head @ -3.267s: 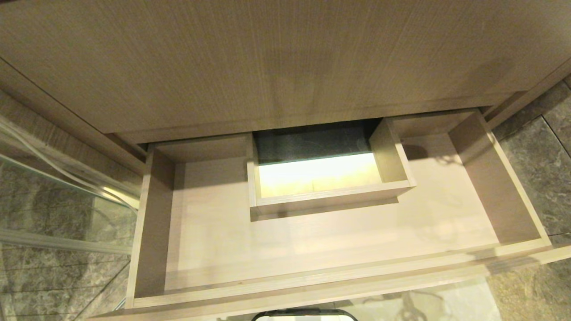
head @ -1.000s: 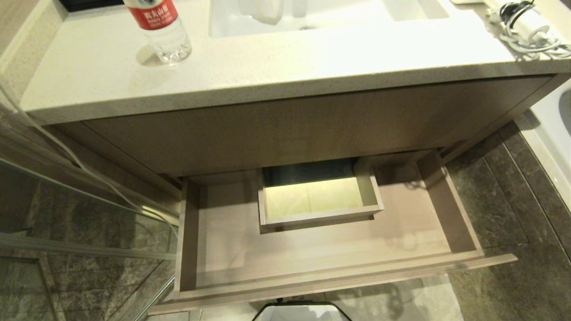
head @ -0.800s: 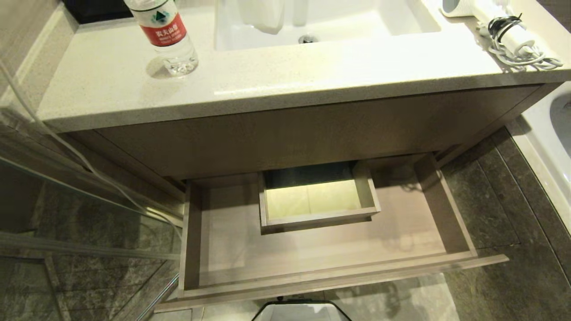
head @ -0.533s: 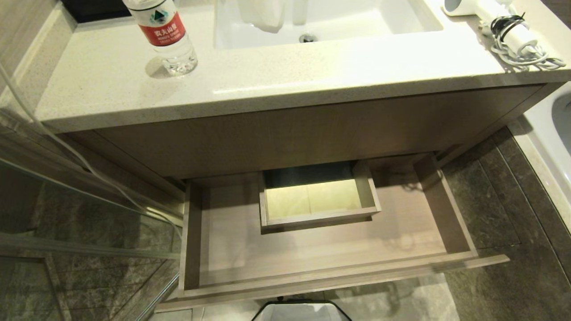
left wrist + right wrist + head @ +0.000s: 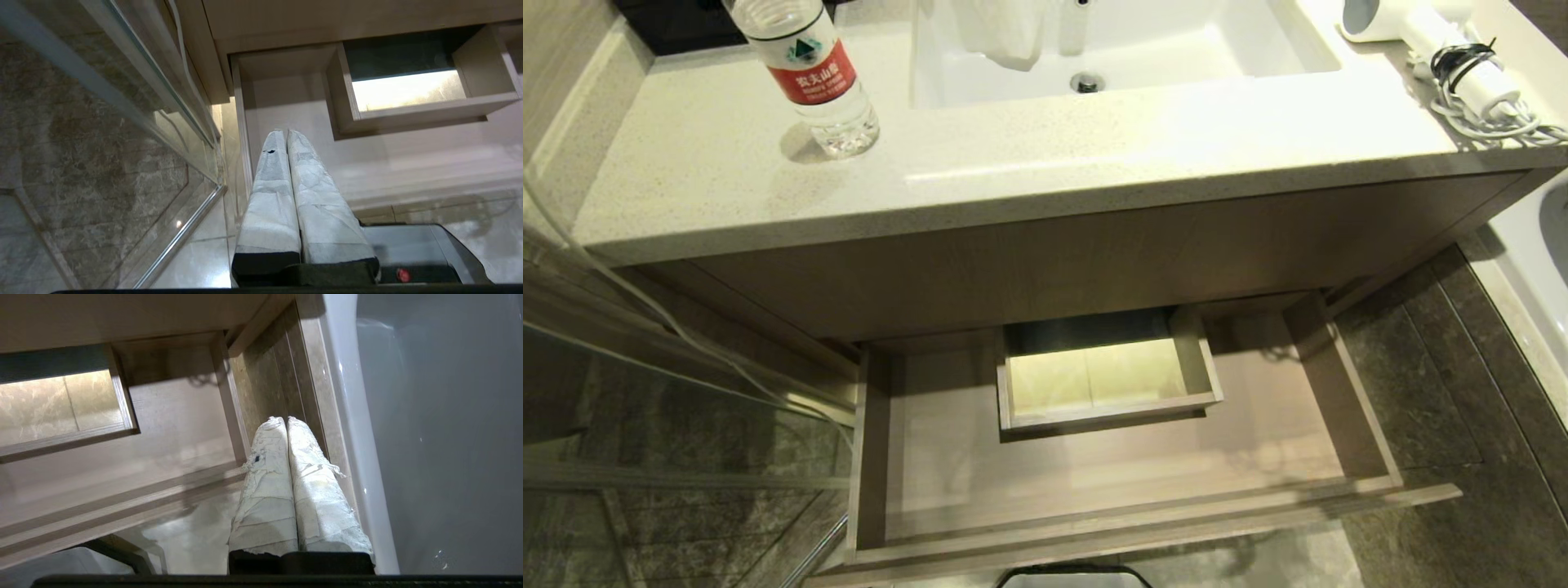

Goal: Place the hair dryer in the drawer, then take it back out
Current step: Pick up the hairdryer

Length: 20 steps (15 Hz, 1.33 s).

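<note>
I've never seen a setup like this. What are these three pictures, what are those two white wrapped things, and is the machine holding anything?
It is a wheeled robot with two arms, facing a bathroom vanity. One picture comes from a camera on its head, looking down; neither arm shows there. On the countertop stand a water bottle at the left and the hair dryer at the far right, its cord bundled beside it, with the sink between them. Below, the drawer is pulled open and holds nothing.

The other two pictures come from cameras on the wrists. The white wrapped things are gripper fingers. The left gripper points at the drawer's left end; the right gripper hangs over the floor just outside the drawer's right end. Both are pressed shut and hold nothing.
</note>
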Tool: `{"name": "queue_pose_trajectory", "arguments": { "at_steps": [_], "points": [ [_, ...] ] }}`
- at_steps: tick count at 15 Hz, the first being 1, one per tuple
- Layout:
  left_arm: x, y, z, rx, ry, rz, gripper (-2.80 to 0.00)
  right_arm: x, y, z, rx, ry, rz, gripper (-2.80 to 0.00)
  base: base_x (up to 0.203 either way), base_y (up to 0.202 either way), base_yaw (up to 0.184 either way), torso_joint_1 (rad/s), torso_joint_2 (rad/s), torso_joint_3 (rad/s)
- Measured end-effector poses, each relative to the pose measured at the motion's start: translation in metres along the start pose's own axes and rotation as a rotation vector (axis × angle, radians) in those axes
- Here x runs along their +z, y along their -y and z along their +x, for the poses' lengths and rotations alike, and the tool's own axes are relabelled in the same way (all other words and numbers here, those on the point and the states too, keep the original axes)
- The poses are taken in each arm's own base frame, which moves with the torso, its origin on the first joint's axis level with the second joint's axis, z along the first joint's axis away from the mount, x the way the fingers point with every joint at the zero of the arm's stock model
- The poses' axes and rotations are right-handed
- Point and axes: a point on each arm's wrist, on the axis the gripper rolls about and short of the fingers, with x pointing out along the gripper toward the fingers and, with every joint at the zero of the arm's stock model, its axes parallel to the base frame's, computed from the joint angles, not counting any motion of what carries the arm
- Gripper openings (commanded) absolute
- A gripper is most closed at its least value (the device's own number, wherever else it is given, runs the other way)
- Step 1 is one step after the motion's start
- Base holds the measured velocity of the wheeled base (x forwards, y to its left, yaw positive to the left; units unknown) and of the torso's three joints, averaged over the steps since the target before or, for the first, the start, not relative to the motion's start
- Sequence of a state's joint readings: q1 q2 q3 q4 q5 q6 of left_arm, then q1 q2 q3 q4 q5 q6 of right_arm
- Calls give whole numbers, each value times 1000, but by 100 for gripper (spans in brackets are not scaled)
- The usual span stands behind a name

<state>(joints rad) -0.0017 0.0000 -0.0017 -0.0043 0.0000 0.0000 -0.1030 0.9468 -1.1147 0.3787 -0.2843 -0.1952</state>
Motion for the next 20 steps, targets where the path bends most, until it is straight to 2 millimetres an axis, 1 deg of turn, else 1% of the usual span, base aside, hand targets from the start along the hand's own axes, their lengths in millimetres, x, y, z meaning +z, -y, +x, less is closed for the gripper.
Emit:
{"name": "queue_pose_trajectory", "arguments": {
  "at_steps": [4,10,12,16,17,20],
  "points": [
    [0,0,0,0,0,0,-280,2,0,2,0,16,-8,-280,0,0,0,299,-14,273],
    [0,0,0,0,0,0,-280,12,0,6,-4,79,-31,-280,0,0,0,328,-88,235],
    [0,0,0,0,0,0,-280,14,0,7,-4,76,-33,-280,0,0,0,172,-56,108],
    [0,0,0,0,0,0,-280,16,-2,14,8,59,-43,-280,0,0,0,25,-12,18],
    [0,0,0,0,0,0,-280,19,-3,16,10,63,-43,0,0,0,0,0,0,0],
    [0,0,0,0,0,0,-280,31,-5,30,11,57,-39,0,0,0,0,0,0,0]
  ]
}}
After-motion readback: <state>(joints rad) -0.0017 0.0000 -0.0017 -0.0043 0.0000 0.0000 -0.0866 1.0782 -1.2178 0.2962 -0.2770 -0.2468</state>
